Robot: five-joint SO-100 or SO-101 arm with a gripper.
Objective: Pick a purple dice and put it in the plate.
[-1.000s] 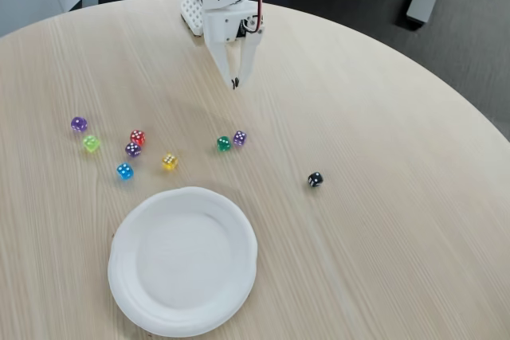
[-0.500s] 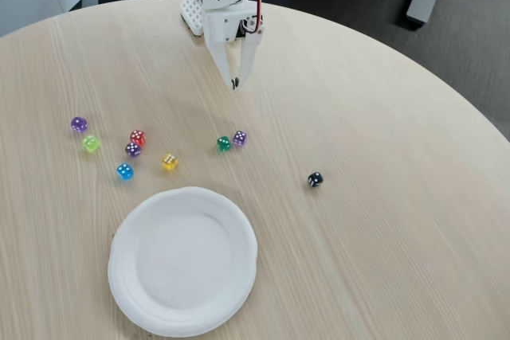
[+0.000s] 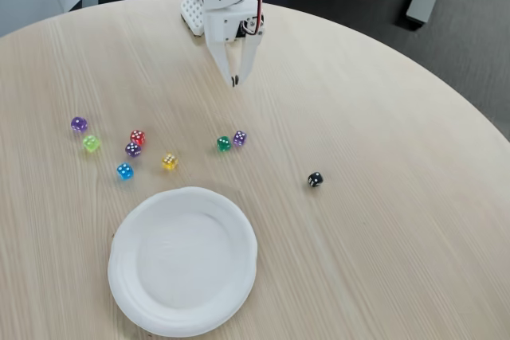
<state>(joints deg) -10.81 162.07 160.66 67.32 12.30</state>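
Three purple dice lie on the round wooden table in the fixed view: one [image 3: 239, 138] beside a green dice [image 3: 224, 143], one [image 3: 133, 149] below a red dice [image 3: 138, 137], and one [image 3: 78, 124] at the far left. The white plate [image 3: 127, 276] sits empty near the front edge. My white gripper [image 3: 233, 81] hangs at the table's far side, fingertips together and pointing down, with nothing in it. It is well above the nearest purple dice in the picture.
A lime dice [image 3: 91, 143], a blue dice [image 3: 124, 170] and a yellow dice [image 3: 169, 162] lie among the purple ones. A black dice [image 3: 315, 179] sits alone to the right. The arm's base [image 3: 191, 13] stands at the far edge.
The gripper is still in about the same place in the picture. The dice and the plate have not moved.
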